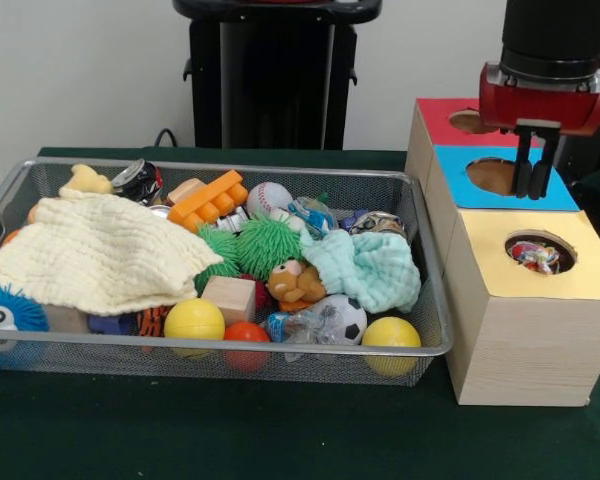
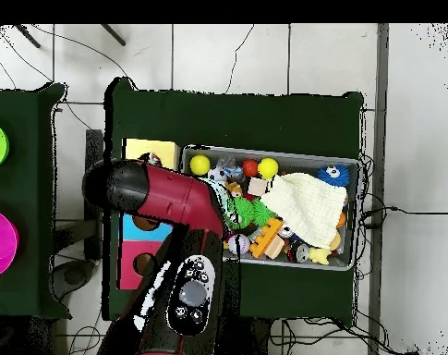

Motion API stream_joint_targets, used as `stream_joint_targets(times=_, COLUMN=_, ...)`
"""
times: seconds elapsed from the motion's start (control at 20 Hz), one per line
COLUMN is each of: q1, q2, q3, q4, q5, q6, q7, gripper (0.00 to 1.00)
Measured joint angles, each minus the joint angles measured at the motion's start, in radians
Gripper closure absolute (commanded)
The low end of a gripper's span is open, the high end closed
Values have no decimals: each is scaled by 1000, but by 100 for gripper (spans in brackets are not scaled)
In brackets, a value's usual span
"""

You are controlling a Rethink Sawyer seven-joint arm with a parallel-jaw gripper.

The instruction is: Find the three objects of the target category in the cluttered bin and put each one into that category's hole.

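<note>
Gripper: the gripper hangs above the blue-topped box, its 2 dark fingers pressed close together and holding nothing.
Hole: the round hole in the yellow-topped box shows floral cloth lying inside; how many pieces cannot be told.
Boxes: 3 boxes stand in a row beside the bin, the red-topped box nearest the robot's edge of the bench, the yellow one nearest the camera's edge.
Bin: the wire bin fills the middle of the green table, its end wall just beside the boxes.
Open room: bare green cloth runs along the front edge before bin and boxes.
Clutter: a pale-yellow cloth drapes 1 end of the bin; a mint-green cloth lies at the boxes' end, among balls, blocks and a soft bear toy.
Overhead: the red arm covers the boxes' middle.
</note>
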Motion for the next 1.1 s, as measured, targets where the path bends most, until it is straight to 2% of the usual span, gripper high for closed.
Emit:
stream_joint_targets(times=0.15, q1=0, q2=17, q3=2, q4=0, q5=0, q6=-51, q7=0, gripper=100)
stream_joint_targets(times=0.35, q1=-2, q2=50, q3=24, q4=1, q5=1, q6=-184, q7=0, gripper=100)
stream_joint_targets(times=0.6, q1=-9, q2=73, q3=60, q4=9, q5=3, q6=-295, q7=0, gripper=100)
stream_joint_targets(times=1.1, q1=-23, q2=73, q3=100, q4=25, q5=21, q6=-303, q7=0, gripper=100)
